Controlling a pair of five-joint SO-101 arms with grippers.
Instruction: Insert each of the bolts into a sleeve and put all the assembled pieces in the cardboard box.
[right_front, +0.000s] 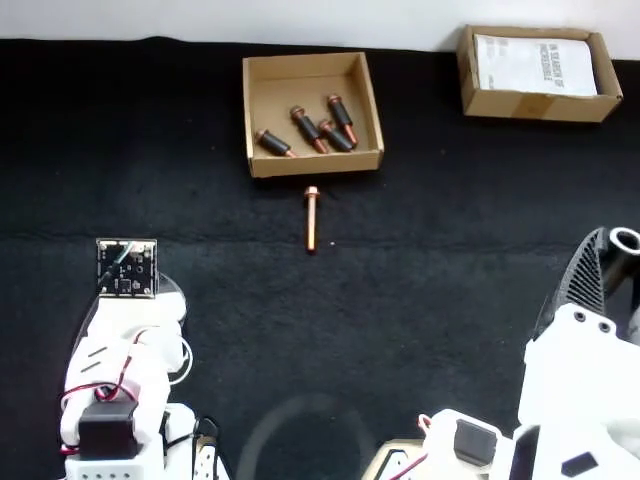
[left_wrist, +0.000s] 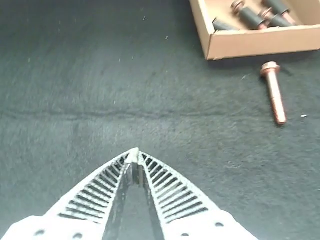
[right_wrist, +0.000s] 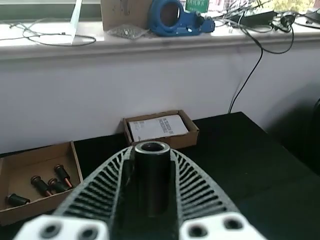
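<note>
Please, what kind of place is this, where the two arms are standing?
Probably a robotics lab or workshop. A black-covered table stands against a white wall. The sill above is crowded with cables and a blue machine-like part.

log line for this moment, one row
left gripper: shut, empty | right gripper: shut on sleeve | bolt: loose in front of cardboard box | inside: four assembled pieces

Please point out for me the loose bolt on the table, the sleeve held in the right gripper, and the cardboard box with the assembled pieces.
loose bolt (right_front: 312, 222): high view, middle of its shaft.
sleeve (right_wrist: 151, 180): right wrist view, its dark side wall.
cardboard box (right_front: 315, 162): high view, its near wall.
</note>
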